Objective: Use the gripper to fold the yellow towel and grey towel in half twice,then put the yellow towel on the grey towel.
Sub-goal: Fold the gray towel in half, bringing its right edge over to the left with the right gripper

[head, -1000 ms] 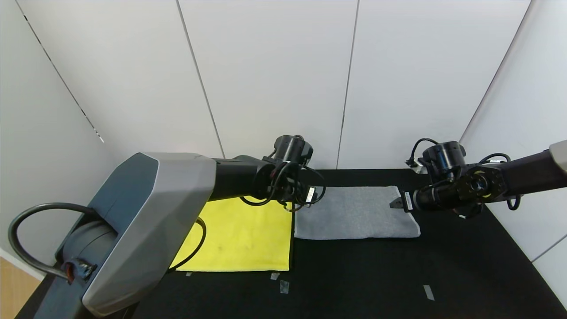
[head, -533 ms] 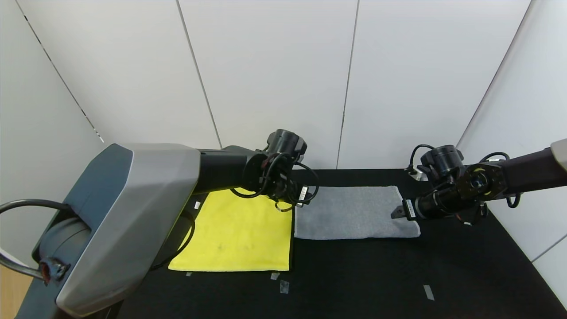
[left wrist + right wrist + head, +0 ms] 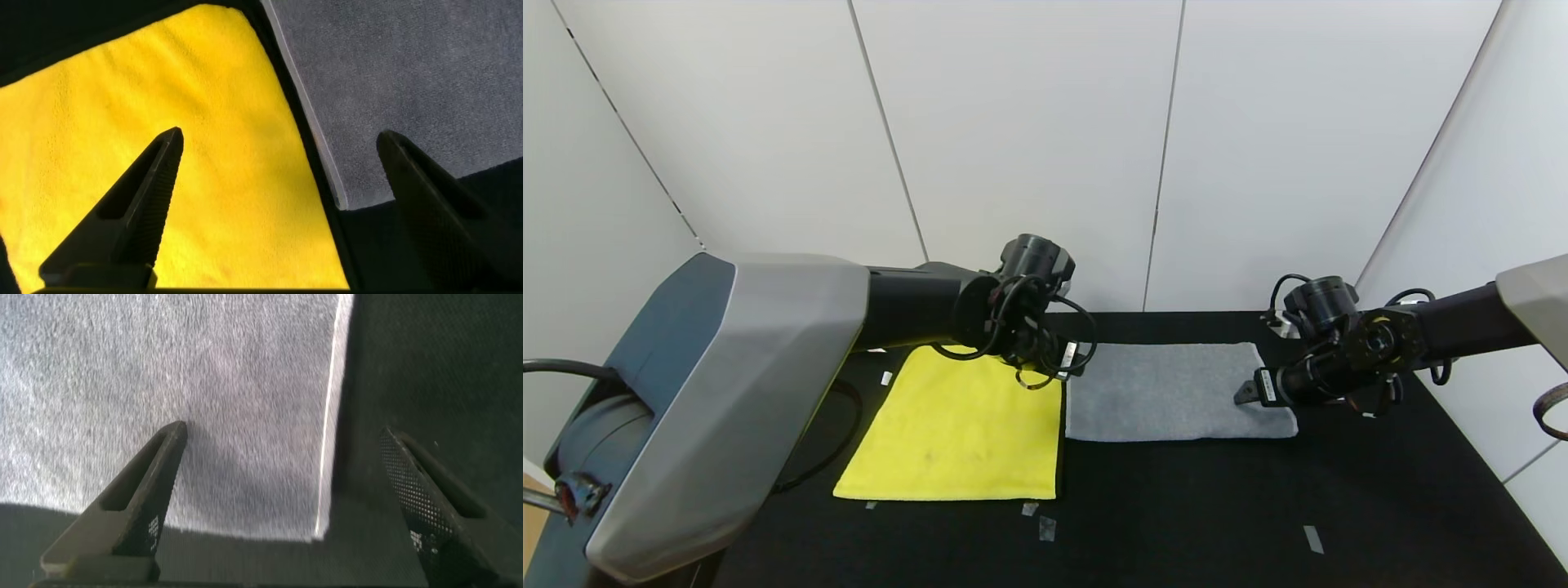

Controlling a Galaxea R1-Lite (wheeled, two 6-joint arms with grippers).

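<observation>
At centre frame, the left gripper (image 3: 278,212) hangs wide open and empty, straddling the yellow towel (image 3: 960,437) edge. At right, the right gripper (image 3: 282,510), also wide open and empty, straddles the grey towel (image 3: 1168,392) edge. Next, probably: descend and pinch.

Black table (image 3: 1176,506) carries yellow towel (image 3: 964,433) beside grey towel (image 3: 1168,392).

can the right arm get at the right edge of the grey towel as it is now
Probably yes. The right claw hangs open over the flat grey terry towel, one finger above the cloth, the other above the black table past its pale right edge, with nothing between. The left claw is open over the towels' shared border.
</observation>
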